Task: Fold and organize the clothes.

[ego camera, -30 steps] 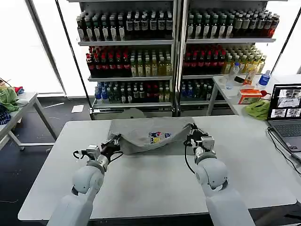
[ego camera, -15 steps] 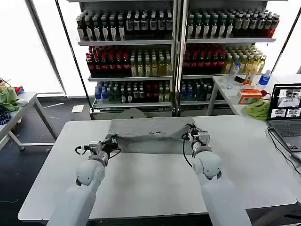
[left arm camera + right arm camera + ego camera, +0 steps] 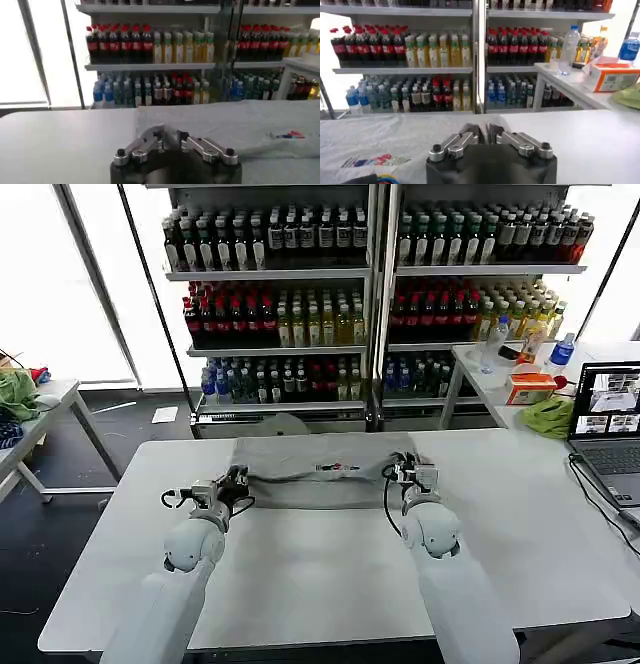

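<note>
Lying flat across the far half of the white bench, the grey shirt is folded into a wide band, its small multicoloured chest print showing near the fold's upper edge. At the shirt's left end the left tool sits low on the cloth; in the left wrist view the left tool has its fingers wide open with no grey fabric pinched between the tips. At the shirt's right end the right tool rests on the cloth edge, and the right wrist view shows the right tool likewise open, with the print just beside it.

Behind the shirt, past the bench's far edge, stand shelves stocked with rows of bottles: dark ones on top, red and yellow ones below, blue-capped ones lowest. On a side table to the shirt's right are a laptop, a lime-green cloth bundle, an orange-and-white box and a clear bottle
</note>
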`<state>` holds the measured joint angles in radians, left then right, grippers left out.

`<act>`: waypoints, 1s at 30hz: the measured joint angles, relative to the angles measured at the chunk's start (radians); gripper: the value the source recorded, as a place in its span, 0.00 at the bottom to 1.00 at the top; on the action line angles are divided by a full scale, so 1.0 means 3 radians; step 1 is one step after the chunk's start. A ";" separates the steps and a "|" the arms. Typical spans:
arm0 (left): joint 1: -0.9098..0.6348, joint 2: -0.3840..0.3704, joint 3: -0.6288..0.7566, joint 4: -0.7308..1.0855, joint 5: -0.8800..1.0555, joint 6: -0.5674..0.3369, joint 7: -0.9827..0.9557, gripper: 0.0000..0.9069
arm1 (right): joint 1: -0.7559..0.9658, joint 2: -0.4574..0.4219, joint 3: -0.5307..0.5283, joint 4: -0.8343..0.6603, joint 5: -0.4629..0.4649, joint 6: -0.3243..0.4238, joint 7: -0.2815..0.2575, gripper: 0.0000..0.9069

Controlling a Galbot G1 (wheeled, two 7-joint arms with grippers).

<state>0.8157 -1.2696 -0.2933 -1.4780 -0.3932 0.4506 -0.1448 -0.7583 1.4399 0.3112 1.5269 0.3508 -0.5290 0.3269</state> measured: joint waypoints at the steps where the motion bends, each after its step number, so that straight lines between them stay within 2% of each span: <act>1: 0.0010 0.0004 -0.0003 -0.0008 0.0006 0.0012 -0.0006 1.00 | 0.0005 0.0002 0.0003 0.0026 0.0065 -0.0011 0.0049 1.00; 17: 0.0178 0.0084 -0.0069 -0.0285 0.0000 0.0221 -0.0065 1.00 | 0.0090 0.0059 0.0011 0.0196 0.0721 -0.0035 0.0606 1.00; 30: 0.0270 0.0090 -0.0103 -0.0396 -0.0053 0.0283 -0.0065 1.00 | -0.0065 -0.0102 -0.0049 0.0418 0.0708 -0.0120 0.0803 1.00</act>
<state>0.8966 -1.2425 -0.3241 -1.5968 -0.4090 0.5354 -0.1643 -0.7778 1.4093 0.2965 1.6522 0.5632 -0.5648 0.5679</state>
